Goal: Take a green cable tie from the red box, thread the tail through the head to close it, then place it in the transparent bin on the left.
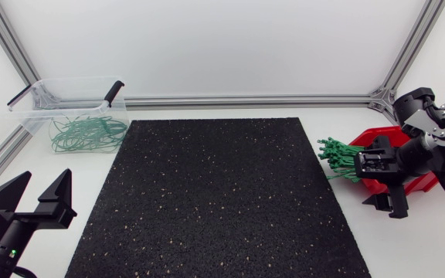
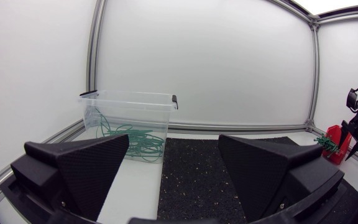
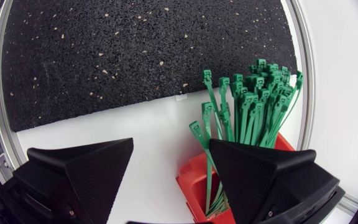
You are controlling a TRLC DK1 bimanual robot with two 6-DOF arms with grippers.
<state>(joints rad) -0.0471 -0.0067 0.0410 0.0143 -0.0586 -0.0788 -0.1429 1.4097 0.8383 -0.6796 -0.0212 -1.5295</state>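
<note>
Straight green cable ties fan out over the rim of the red box at the table's right. Looped ties lie tangled in the transparent bin at far left.

Lab robot cell, alu frame, white panels, mat

I'm seeing bright, even light washing the white table, leaving only faint shadows. The transparent plastic bin is glinting mildly, and both wrist views are bowing the silver frame bars.
</note>
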